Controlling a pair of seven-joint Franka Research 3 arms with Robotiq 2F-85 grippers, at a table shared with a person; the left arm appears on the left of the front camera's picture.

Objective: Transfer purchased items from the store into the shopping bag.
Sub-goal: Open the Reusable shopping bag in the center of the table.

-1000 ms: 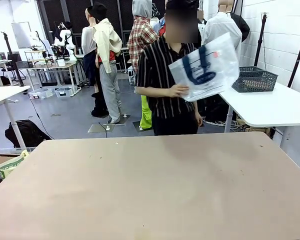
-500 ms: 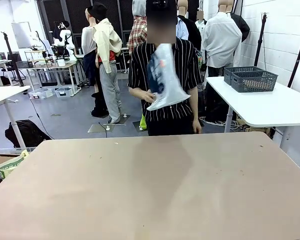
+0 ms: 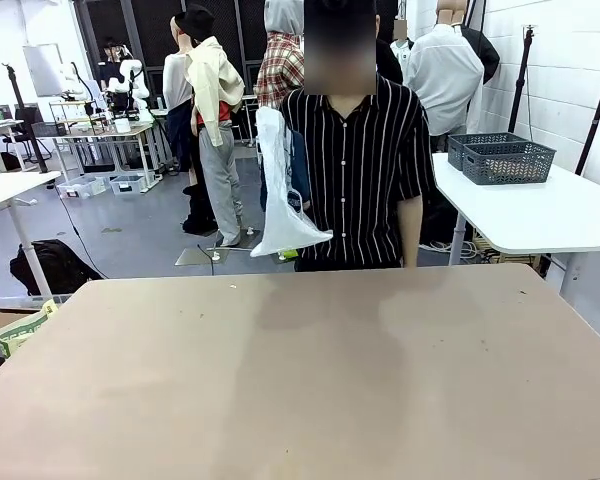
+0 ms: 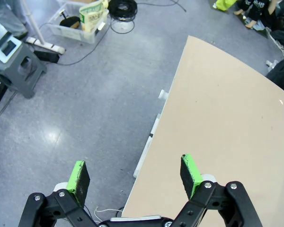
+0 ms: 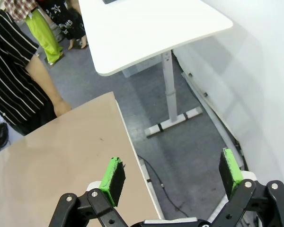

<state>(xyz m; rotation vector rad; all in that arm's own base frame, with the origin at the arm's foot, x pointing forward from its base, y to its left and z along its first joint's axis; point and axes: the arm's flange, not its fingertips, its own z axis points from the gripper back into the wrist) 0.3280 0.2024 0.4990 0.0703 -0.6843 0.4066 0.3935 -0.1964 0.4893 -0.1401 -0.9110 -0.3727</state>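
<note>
A person in a striped shirt stands at the far edge of the beige table (image 3: 300, 380). One of their hands holds the shopping bag (image 3: 278, 195), whitish and translucent, hanging at picture left of their body. The store (image 3: 510, 162), a dark lattice basket, sits on the white side table behind. The purchased items are out of view. My left gripper (image 4: 133, 169) is open over the table's left edge (image 4: 154, 137), with floor below it. My right gripper (image 5: 172, 171) is open over the table's right edge, nothing between its fingers.
The white side table (image 3: 540, 210) stands at back right, its leg (image 5: 173, 90) close to my table's corner. The person's forearm (image 5: 45, 87) hangs by the far edge. A grey step stool (image 4: 14, 56) and a box of goods (image 4: 80, 21) lie on the floor at left.
The person kept facing my table. The bag swung from picture right across their body and now hangs at picture left. Both grippers stayed open.
</note>
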